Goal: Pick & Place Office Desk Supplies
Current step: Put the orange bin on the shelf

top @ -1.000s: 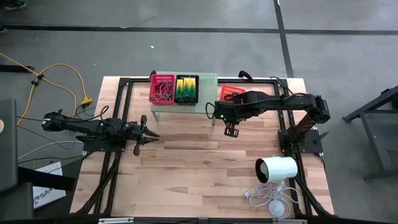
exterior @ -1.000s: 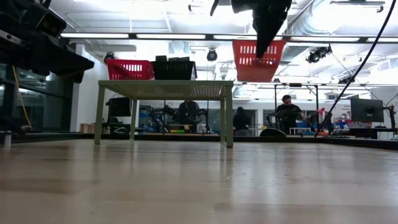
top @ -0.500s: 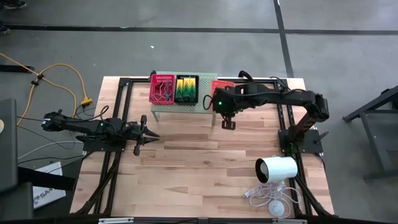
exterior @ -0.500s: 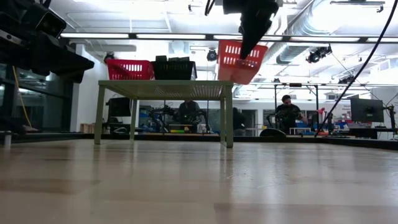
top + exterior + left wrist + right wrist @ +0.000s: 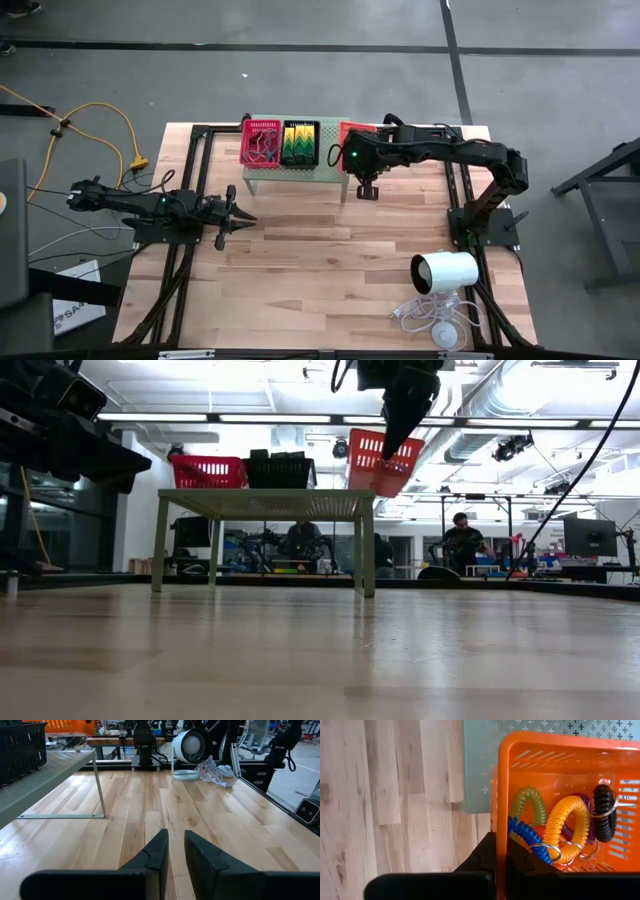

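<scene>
An orange mesh tray (image 5: 560,765) holding several coiled rings (image 5: 565,825) hangs tilted at the right end of the pale green stand (image 5: 297,165), with my right gripper (image 5: 392,445) shut on it. The tray also shows in the low view (image 5: 400,470) and, partly under the arm, in the high view (image 5: 352,130). A pink-red tray (image 5: 261,142) and a black tray (image 5: 300,143) with yellow-and-green clips stand on the stand's top. My left gripper (image 5: 176,852) waits at the table's left, a little open, with nothing between its fingers. My right gripper pinches the tray's near wall at its rim (image 5: 499,845), one finger inside the tray and one outside. The fingers come from above, slanting down toward the left edge. The tray is lifted clear of the table and tilted, its far part over the stand's right end.
A white cylinder (image 5: 445,270) with its white cable (image 5: 430,315) lies at the near right of the table. Black frame rails (image 5: 455,190) run along both table sides. Bare wood (image 5: 320,250) spreads across the table's middle and near part.
My right gripper has carried the orange tray toward the table's left and far edges, up to the stand's right end, rolling as it went. The tray, already a little tipped a second ago, now hangs tipped further.
</scene>
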Robot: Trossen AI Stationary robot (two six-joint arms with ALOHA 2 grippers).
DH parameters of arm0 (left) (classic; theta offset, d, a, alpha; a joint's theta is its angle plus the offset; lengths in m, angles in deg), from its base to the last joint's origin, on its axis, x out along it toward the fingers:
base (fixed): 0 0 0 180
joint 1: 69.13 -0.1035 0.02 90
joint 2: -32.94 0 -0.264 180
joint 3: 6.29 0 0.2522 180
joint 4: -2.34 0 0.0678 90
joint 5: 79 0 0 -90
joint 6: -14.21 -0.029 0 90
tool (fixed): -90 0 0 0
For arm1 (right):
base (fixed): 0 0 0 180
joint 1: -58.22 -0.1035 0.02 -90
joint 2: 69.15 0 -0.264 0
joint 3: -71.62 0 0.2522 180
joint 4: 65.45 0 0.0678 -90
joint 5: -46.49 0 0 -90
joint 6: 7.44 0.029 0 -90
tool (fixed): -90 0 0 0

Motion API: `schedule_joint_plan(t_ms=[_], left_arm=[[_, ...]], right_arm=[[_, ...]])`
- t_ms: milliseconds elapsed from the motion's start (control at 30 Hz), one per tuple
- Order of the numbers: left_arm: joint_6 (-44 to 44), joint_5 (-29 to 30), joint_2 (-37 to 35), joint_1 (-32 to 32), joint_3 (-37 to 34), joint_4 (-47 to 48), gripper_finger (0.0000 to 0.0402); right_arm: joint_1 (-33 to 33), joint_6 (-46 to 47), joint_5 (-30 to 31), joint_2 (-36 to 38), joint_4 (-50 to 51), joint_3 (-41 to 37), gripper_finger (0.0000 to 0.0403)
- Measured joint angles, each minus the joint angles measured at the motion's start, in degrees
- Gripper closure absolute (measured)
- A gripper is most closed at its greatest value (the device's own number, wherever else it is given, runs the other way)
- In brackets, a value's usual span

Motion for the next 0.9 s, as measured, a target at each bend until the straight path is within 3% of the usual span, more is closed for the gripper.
schedule_joint_plan(t_ms=[900], left_arm=[[0.00, 0.02, 0.02, 0.00, 0.00, 0.00, 0.0345]], right_arm=[[2.45, -3.92, -1.51, -4.22, -4.97, 0.00, 0.0401]])
